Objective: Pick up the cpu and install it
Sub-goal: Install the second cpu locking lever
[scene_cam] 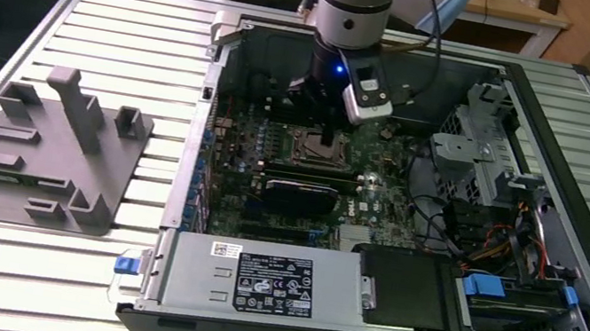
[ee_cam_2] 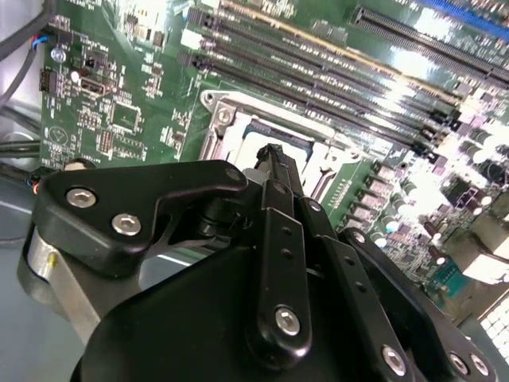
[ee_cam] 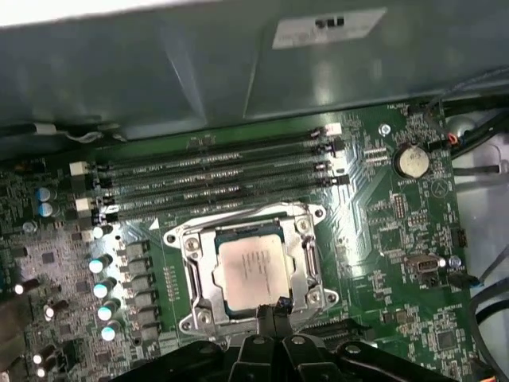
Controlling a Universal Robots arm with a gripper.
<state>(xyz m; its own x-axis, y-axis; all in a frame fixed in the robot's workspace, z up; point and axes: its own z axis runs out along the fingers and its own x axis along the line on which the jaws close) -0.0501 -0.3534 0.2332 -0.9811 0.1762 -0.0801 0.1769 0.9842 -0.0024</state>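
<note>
The cpu (ee_cam: 253,269) already lies flat in the socket frame (ee_cam: 248,267) on the green board; I judge placing done, locking perhaps left. My gripper (ee_cam: 274,306) hangs at the socket's 6 o'clock edge in the first wrist view, fingers together on nothing. The grey tray (scene_cam: 39,154) sits on the slatted table (scene_cam: 126,29), wooden desks behind
</note>
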